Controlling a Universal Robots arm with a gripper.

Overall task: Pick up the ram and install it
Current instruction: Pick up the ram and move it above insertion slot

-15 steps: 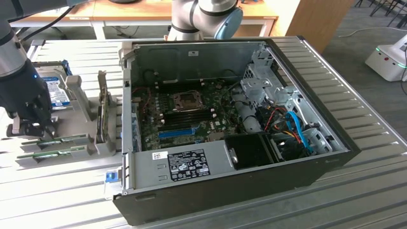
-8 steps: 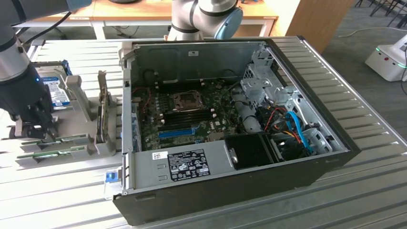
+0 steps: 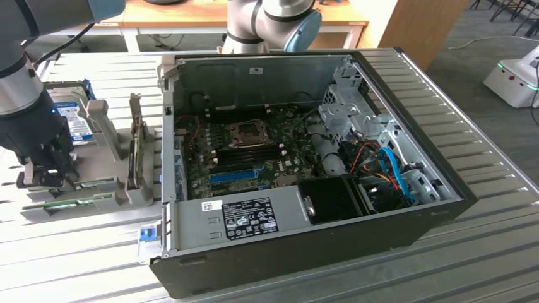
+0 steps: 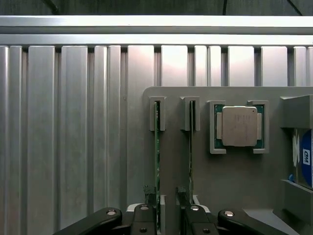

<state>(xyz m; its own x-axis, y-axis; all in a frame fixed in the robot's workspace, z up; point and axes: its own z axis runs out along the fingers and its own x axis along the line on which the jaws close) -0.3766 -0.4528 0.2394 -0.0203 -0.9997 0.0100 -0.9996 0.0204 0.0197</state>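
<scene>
While my arm (image 3: 19,82) reaches down at the exterior view's left, the slatted metal table (image 3: 480,252) under it carries the whole job. Biggest on it is the black computer case (image 3: 295,259), lying on its side with the open face up, so the motherboard (image 3: 252,148) shows with its long blue slot (image 3: 231,175). Just beside the case, on the exterior view's left, sits the grey parts holder (image 4: 234,186), and I hang over it. At one end of the holder the silver hard drive (image 3: 74,123) with its blue label sits in its pocket. My gripper (image 4: 164,196) is low over the other end, jaws apart and grasping nothing. In the wrist view a square processor (image 4: 239,126) lies flat in a framed recess between the hard drive and two narrow slots. The ram (image 4: 157,147), a thin green stick, stands on edge in the slot farther from the processor, not yet lifted. It runs into the gap between my fingers (image 4: 144,218), closer to one of them; I cannot tell whether that finger touches it. A second stick (image 4: 190,147) stands on edge in the neighbouring slot, parallel to the ram and just outside my other finger.
</scene>
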